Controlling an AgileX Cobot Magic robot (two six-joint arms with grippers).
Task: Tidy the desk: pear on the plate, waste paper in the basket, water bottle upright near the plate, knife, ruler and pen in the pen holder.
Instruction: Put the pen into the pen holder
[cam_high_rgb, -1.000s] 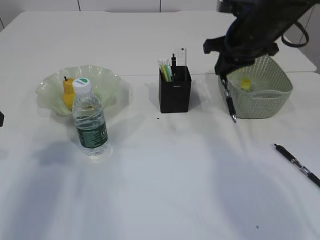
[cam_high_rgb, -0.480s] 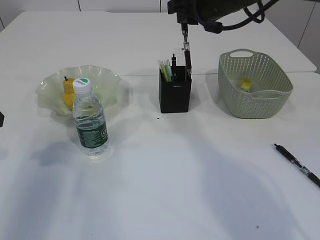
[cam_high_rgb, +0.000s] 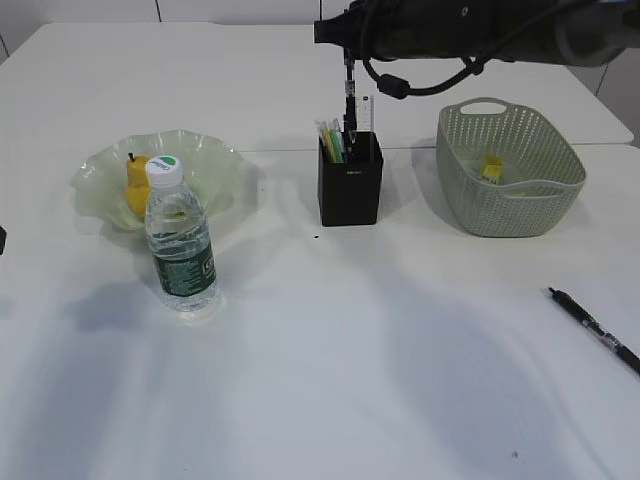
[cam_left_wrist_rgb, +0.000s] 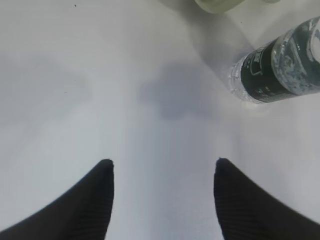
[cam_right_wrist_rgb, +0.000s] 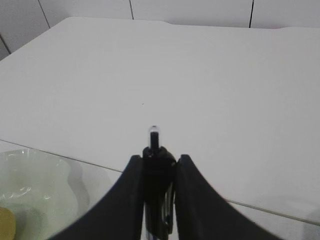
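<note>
Where markers crowd, pen holder (cam_high_rgb: 350, 192) nearly full

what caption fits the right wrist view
Right gripper pinching a black pen upright above the white desk.

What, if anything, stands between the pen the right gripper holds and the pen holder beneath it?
Nothing visible does. The pen hangs upright from the right gripper, directly over the pen holder, its tip already among the ruler and other items.
</note>
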